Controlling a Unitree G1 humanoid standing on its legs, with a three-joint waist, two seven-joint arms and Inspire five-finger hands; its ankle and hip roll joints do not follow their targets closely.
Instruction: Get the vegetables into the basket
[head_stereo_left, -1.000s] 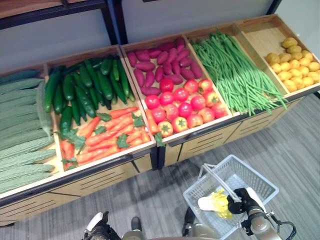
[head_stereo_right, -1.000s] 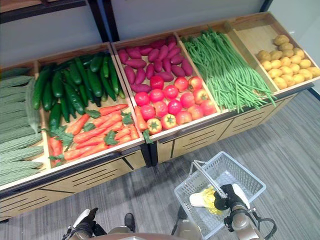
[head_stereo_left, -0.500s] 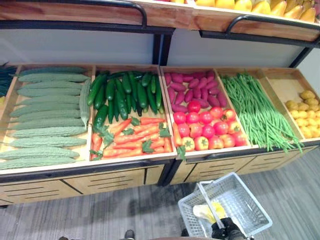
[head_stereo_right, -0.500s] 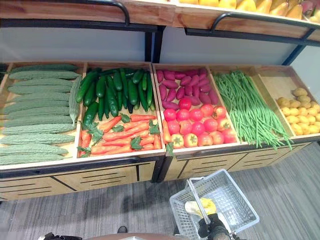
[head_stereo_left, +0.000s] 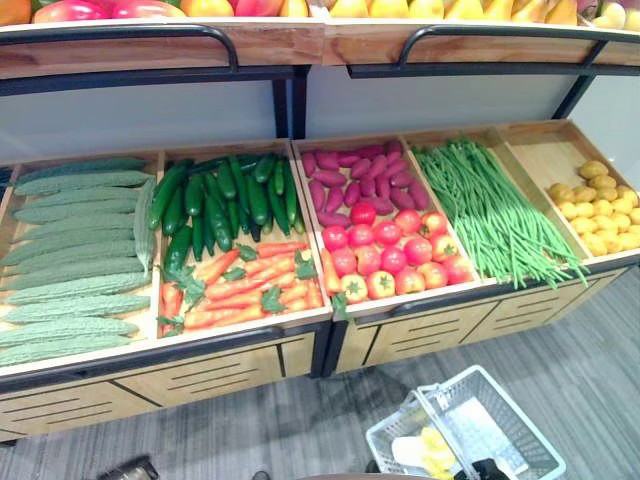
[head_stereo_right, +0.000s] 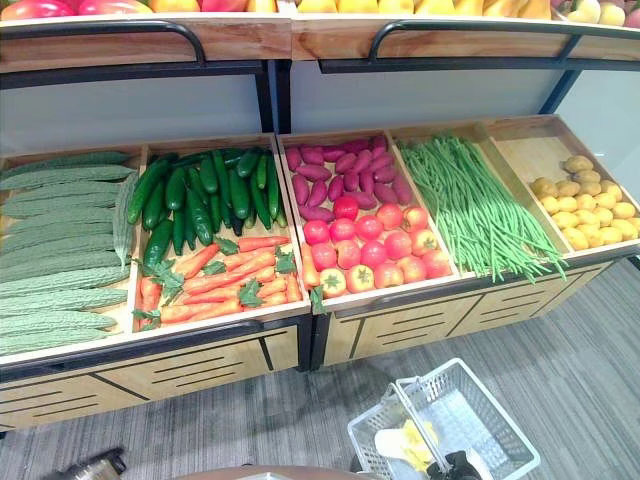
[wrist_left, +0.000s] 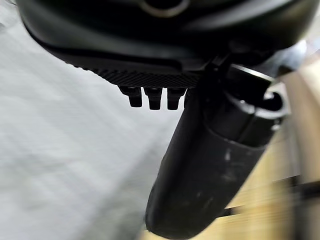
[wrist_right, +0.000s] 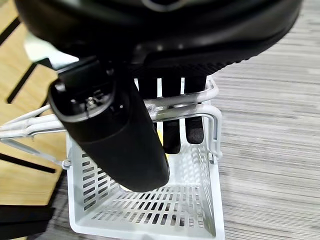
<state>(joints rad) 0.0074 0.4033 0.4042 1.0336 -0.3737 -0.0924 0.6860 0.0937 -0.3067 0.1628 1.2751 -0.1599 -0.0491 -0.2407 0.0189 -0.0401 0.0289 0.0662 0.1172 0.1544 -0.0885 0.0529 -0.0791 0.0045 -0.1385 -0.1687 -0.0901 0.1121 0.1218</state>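
My right robot hand (wrist_right: 150, 115) grips the basket (head_stereo_right: 480, 420) handle; left robot hand (wrist_left: 200, 165) holds nothing; vegetables at twelve o'clock remain unpicked.

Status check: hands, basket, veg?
Right hand curled round the basket handle. Left hand raised, holding nothing, fingers unclear. Carrots, cucumbers, tomatoes in their crates. Nothing blocking.

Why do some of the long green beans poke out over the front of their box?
The long green beans spill forward over the wooden crate's front edge, beside the neat red tomatoes. Otherwise the display looks tidy.
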